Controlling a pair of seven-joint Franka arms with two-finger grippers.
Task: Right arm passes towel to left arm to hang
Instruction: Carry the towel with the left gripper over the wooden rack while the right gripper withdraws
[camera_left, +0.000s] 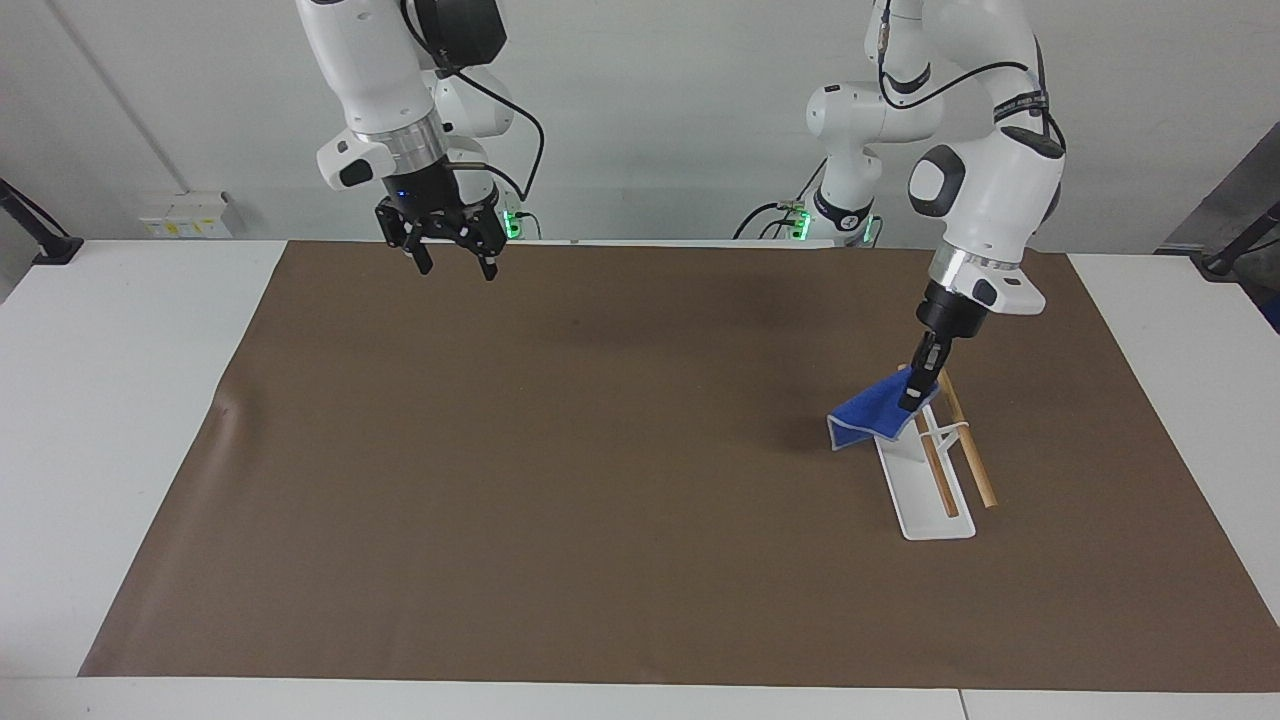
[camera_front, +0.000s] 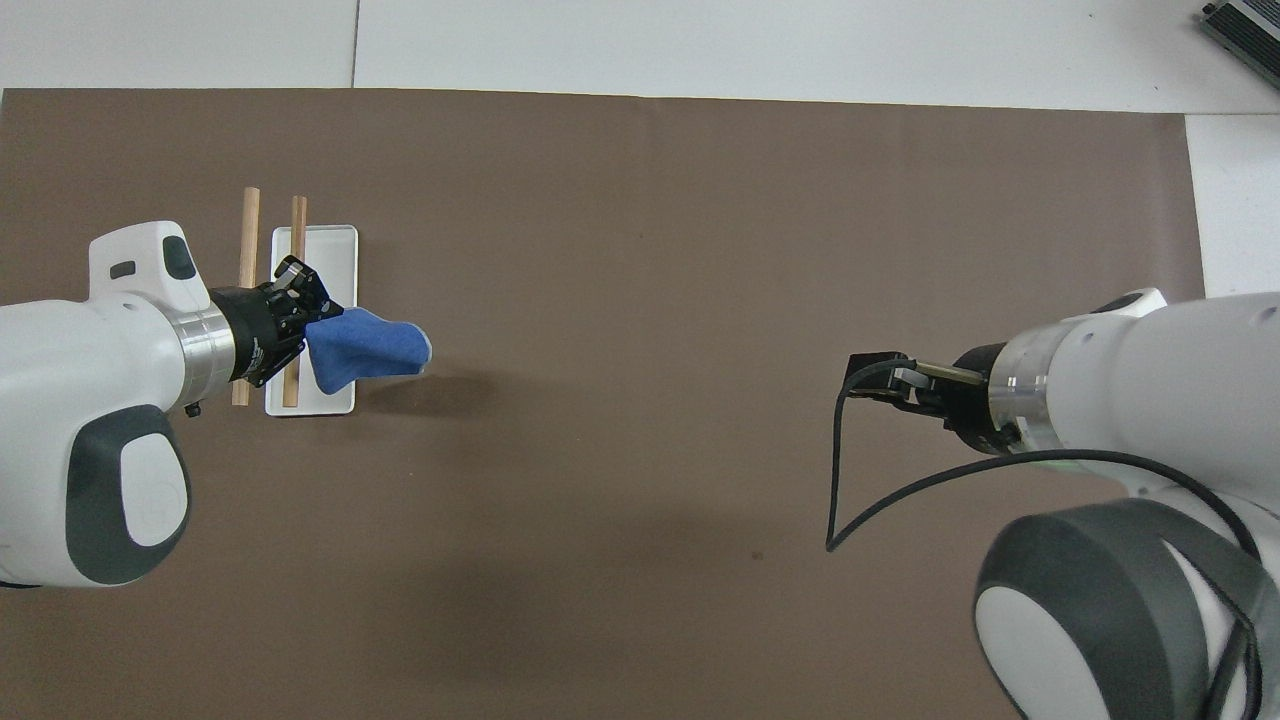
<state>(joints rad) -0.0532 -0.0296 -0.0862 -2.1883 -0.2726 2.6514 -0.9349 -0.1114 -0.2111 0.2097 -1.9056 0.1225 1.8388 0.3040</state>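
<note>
The blue towel (camera_left: 873, 413) (camera_front: 365, 348) hangs from my left gripper (camera_left: 913, 397) (camera_front: 305, 325), which is shut on one corner of it. The cloth droops over the end of the rack nearer to the robots, beside its two wooden rods (camera_left: 968, 444) (camera_front: 247, 260). I cannot tell whether the cloth touches a rod. My right gripper (camera_left: 453, 260) (camera_front: 872, 378) is open and holds nothing, raised over the middle of the brown mat's depth, toward the right arm's end of the table.
The rack's white base plate (camera_left: 925, 497) (camera_front: 335, 255) lies on the brown mat (camera_left: 560, 480) toward the left arm's end. A black cable (camera_front: 840, 470) loops from the right wrist. White table (camera_left: 110, 330) borders the mat.
</note>
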